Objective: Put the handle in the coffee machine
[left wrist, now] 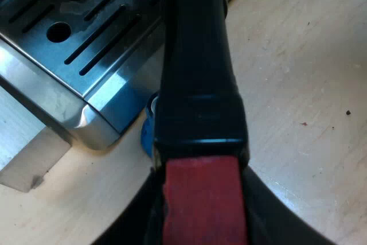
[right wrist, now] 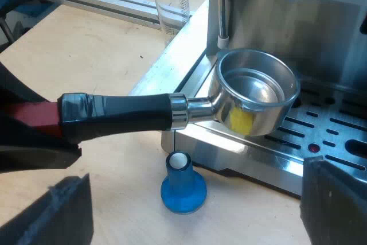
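Holder (right wrist: pixel 143 113) clamped in left gripper (left wrist: pixel 200 176) | right wrist view: measuring glass (right wrist: pixel 171 1), tamper (right wrist: pixel 182 186)

Shiny metal holder (right wrist: pixel 269 113), glossy black handle (right wrist: pixel 120 113), brushed steel machine (right wrist: pixel 298 32), matt wood table (right wrist: pixel 86 50), blue tamper's (right wrist: pixel 182 187) probably plastic.

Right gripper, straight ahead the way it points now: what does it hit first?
Probably the blue round-based tamper standing on the wooden table, just before the steel espresso machine's front edge; depth is hard to judge.

Readable text: none.
Measuring glass (right wrist: pixel 170 4), beside the espresso machine (right wrist: pixel 321 38): printed scale marks, figures illegible.
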You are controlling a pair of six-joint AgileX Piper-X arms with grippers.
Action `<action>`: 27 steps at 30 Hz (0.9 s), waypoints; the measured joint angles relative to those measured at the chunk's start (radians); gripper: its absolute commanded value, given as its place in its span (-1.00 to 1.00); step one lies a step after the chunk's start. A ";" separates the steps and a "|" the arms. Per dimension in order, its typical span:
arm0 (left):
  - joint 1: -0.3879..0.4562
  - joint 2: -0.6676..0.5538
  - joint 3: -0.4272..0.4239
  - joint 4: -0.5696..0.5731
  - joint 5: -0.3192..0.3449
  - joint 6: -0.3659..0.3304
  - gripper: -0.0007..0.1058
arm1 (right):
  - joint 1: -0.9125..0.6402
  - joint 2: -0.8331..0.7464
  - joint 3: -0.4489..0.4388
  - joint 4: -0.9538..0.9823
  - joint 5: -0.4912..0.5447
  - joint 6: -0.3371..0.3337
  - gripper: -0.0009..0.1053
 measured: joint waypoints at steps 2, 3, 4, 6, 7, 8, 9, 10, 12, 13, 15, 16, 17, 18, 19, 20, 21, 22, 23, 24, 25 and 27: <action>0.000 0.000 0.000 0.000 0.000 0.000 -0.98 | 0.000 0.000 0.000 0.000 0.000 0.000 0.44; 0.000 0.000 0.000 0.000 0.000 0.000 -0.98 | 0.000 0.000 0.000 0.000 0.000 0.000 0.44; 0.000 0.000 0.000 0.000 0.000 0.000 -0.98 | 0.000 0.000 0.000 0.000 0.000 0.000 0.44; 0.000 0.000 0.000 0.000 0.000 0.000 -0.98 | 0.000 0.000 0.000 0.000 0.000 0.000 0.44; 0.000 0.000 0.000 0.000 0.000 0.000 -0.98 | 0.000 0.000 0.000 0.000 0.000 0.000 0.44; 0.000 0.000 0.000 0.000 0.000 0.000 -0.98 | 0.000 0.000 0.000 0.000 0.000 0.000 0.44; 0.000 0.000 0.000 0.000 0.000 0.000 -0.98 | 0.000 0.000 0.000 0.000 0.000 0.000 0.44; 0.000 0.000 0.000 0.000 0.000 0.000 -0.98 | 0.000 0.000 0.000 0.000 0.000 0.000 0.44; 0.000 0.000 0.000 0.000 0.000 0.000 -0.98 | 0.000 0.000 0.000 0.000 0.000 0.000 0.44; 0.000 0.000 0.000 0.000 0.000 0.000 -0.98 | 0.000 0.000 0.000 0.000 0.000 0.000 0.44; 0.000 0.000 0.000 0.000 0.000 0.000 -0.98 | 0.000 0.000 0.000 0.000 0.000 0.000 0.44; 0.000 0.009 0.000 -0.003 0.000 0.000 -0.98 | 0.000 0.000 0.000 0.000 0.000 0.000 0.44; 0.000 0.020 0.000 -0.009 0.002 0.000 -0.98 | 0.000 0.000 0.000 0.000 0.000 0.000 0.44; 0.000 0.023 0.000 -0.011 0.002 0.000 -0.98 | 0.000 0.000 0.000 0.000 0.000 0.000 0.44; 0.000 0.036 0.000 -0.018 0.002 0.000 -0.98 | 0.000 0.000 0.000 0.000 0.000 0.000 0.44; 0.000 0.041 0.000 -0.019 0.002 0.000 -0.98 | 0.000 0.000 0.000 0.000 0.000 0.000 0.44; 0.000 0.048 0.000 -0.018 0.002 0.000 -0.98 | 0.000 0.000 0.000 0.000 0.000 0.000 0.44; 0.000 0.065 0.000 -0.018 0.002 0.000 -0.98 | 0.000 0.000 0.000 0.000 0.000 0.000 0.44; 0.000 0.094 0.000 -0.027 0.002 0.000 -0.98 | 0.000 0.000 0.000 0.000 0.000 0.000 0.44; 0.000 0.101 0.000 -0.030 0.002 0.000 -0.98 | 0.000 0.000 0.000 0.000 0.000 0.000 0.44; 0.000 0.113 0.000 -0.035 0.002 0.000 -0.98 | 0.000 0.000 0.000 0.000 0.000 0.000 0.44; 0.000 0.163 0.000 -0.048 0.002 0.000 -0.98 | 0.000 0.000 0.000 0.000 0.000 0.000 0.44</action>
